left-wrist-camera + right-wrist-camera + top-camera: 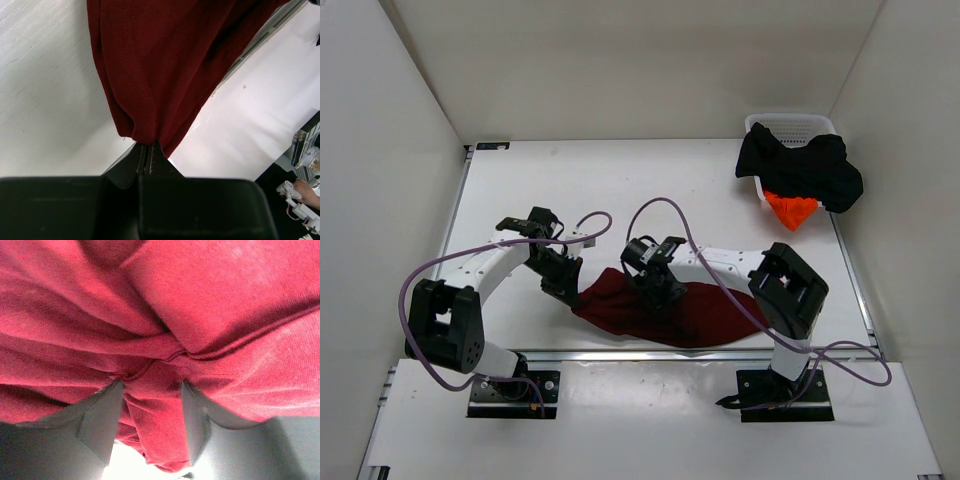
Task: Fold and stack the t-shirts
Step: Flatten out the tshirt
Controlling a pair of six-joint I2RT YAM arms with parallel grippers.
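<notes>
- Maroon t-shirt [700, 318] lies bunched at the near edge of the table [620, 190].
- Left gripper [147, 150] is clenched on its edge.
- Right gripper [151, 385] straddles a gathered fold, though whether it grips it is unclear.

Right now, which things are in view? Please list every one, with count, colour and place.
maroon shirt: 1, dark red, near table edge, between the arms
black shirt: 1, black, draped over the basket
orange shirt: 1, orange, under the black shirt's near edge
basket: 1, white, far right corner
table: 1, white
cables: 2, purple, looping from the arms
left pincer: 1, black, shut on maroon shirt
right pincer: 1, black, astride a maroon shirt fold, grip unclear
</notes>
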